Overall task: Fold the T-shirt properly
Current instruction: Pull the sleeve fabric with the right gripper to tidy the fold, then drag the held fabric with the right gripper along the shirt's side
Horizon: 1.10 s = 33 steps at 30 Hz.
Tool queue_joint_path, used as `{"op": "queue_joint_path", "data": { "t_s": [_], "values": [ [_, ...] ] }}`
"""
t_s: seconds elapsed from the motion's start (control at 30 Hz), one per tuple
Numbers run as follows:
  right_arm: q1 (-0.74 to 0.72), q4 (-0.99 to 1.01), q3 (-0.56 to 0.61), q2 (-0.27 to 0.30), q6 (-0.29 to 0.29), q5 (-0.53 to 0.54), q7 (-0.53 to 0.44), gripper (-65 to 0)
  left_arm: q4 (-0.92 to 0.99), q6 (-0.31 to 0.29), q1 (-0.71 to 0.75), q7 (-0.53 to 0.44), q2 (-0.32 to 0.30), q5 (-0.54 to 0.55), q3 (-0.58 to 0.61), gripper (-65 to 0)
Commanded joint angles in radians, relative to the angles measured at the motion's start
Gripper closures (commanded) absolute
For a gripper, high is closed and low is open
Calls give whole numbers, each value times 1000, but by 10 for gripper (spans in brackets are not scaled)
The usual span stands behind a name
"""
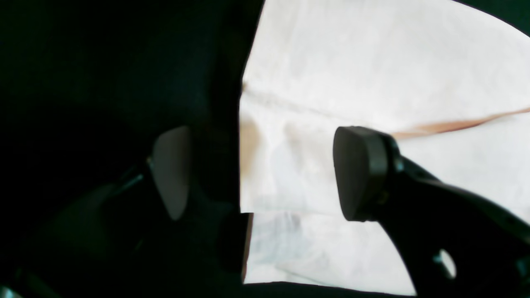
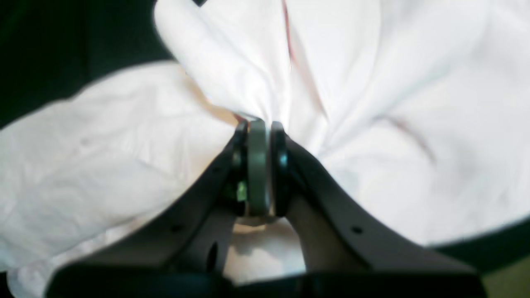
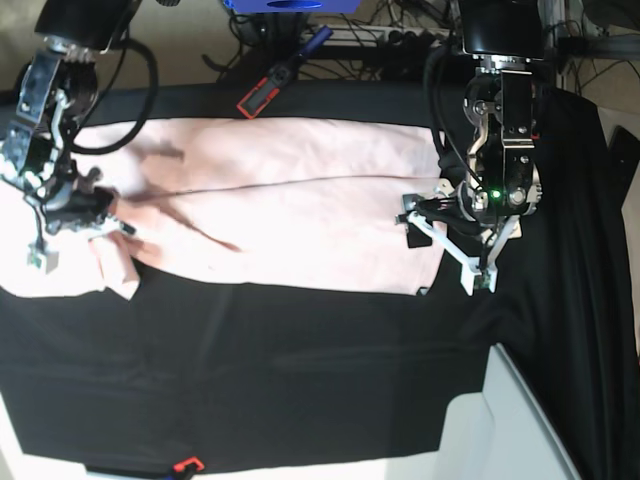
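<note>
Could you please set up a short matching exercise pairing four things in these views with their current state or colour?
Things:
1. left hand
2. right hand
3. T-shirt
4. table cloth

States or colours:
A. black
B. shut on a pinch of fabric
C. pale pink, spread out and wrinkled
D. open, holding nothing

Pairs: 1-D, 2-B, 3-C, 4-A

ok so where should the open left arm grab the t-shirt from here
Judging by the layout, the near corner of the T-shirt on the left end effector side looks best. The cloth ends there in a straight edge, so come in from the black cloth beside it, one finger over, one under. The right end effector already pinches the opposite end.
</note>
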State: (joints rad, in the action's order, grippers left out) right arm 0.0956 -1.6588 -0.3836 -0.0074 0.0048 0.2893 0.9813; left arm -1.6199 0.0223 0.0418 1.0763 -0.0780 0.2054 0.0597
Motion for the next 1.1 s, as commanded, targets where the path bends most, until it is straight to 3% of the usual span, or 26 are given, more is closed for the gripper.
{"op": "queue_joint_path", "data": {
  "t_s": [0.0,0.2,0.33,0.43,0.6,0.7,0.77,0.83,0.93,1.07],
  "values": [
    [-1,-30,-7,-6,-2,4,-11,0,-15,-5,-13,-14,-3,-4,1,-511],
    [28,-36,-59,-58,-7,4,-11,0,-15,-5,-13,-14,-3,-4,1,-511],
    [28,-40,-64,-64,-4,8,41,-106,-15,-5,-13,-14,-3,-4,-2,-511],
    [33,-44,-64,-65,-2,8,43,-103,-15,-5,-13,-14,-3,-4,-4,-511],
    [72,-119,-53,-59,-2,8,-31,-61,-13,-5,-13,-15,-27,4,1,-511],
    [94,-192,-21,-53,-1,6,-137,-62,-13,-5,-13,-15,-29,2,-5,-511],
    [102,-197,62,7,-1,1,-192,-67,-13,-5,-13,-15,-29,-2,-5,-511],
    [100,-194,154,73,-7,1,-200,-115,-13,-5,-13,-15,-29,-2,-5,-511],
    [97,-188,209,102,-7,1,-204,-161,-13,-5,-13,-15,-29,4,-5,-511],
    [10,-76,297,159,-2,1,-206,-173,-13,-5,-13,-15,-29,-2,-5,-511]
  ]
}}
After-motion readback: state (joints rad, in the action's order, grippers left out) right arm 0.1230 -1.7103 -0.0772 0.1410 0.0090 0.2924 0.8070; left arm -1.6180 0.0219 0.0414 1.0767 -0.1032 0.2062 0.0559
